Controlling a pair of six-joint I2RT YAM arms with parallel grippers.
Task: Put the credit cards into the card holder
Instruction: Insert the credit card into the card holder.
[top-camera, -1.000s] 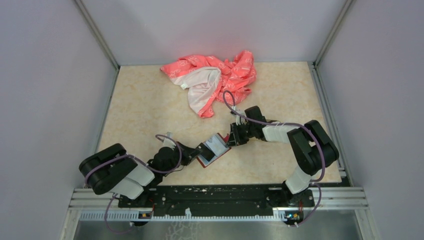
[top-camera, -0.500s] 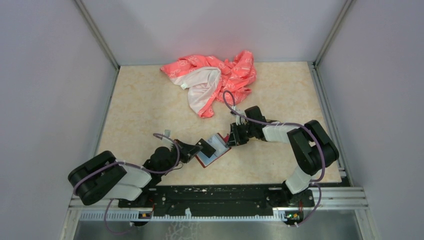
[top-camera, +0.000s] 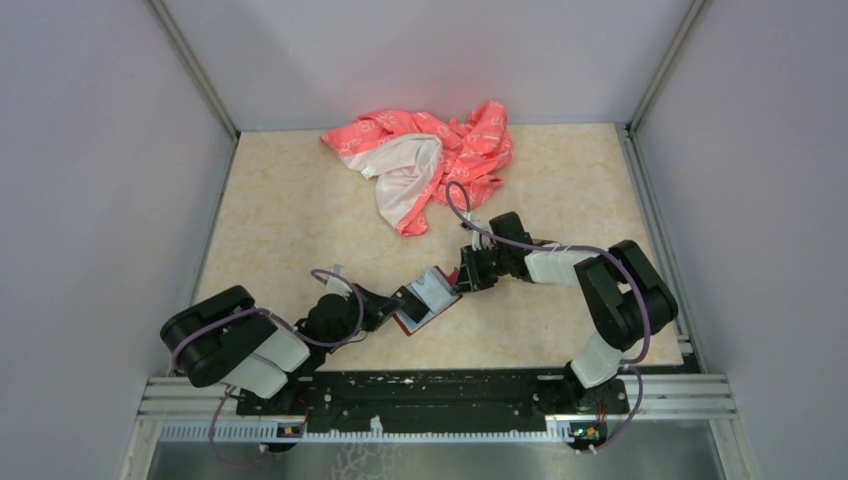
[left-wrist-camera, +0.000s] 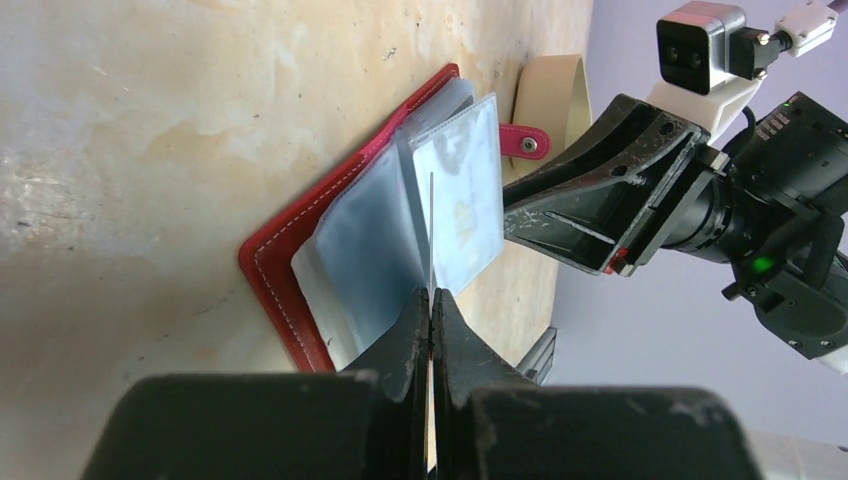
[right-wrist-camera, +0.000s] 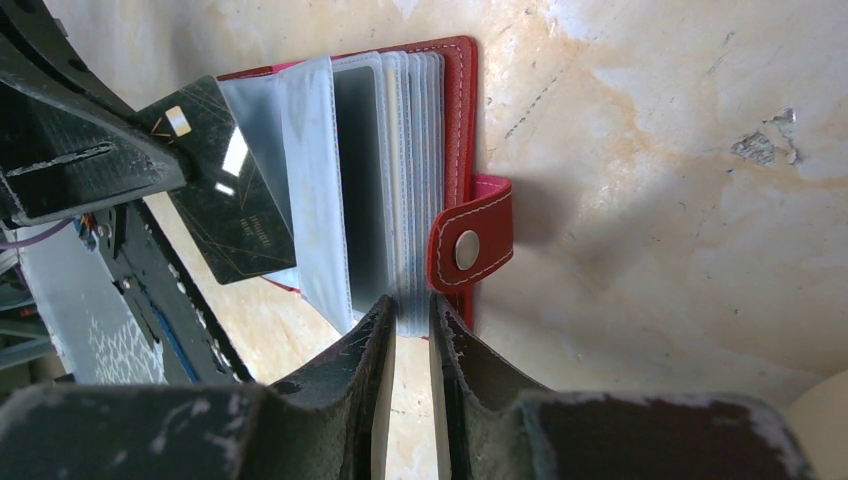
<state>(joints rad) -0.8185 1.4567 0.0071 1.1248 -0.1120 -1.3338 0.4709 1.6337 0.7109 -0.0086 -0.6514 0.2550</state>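
Left tool clenched on a black card; right tool pinching the card holder.
On the tabletop, a pink cloth lies at the far side. The red card holder lies open near the middle, between both arms, its clear sleeves fanned, the card's end in among them.

You can see one card holder, one black credit card and one pink cloth, all on one table.
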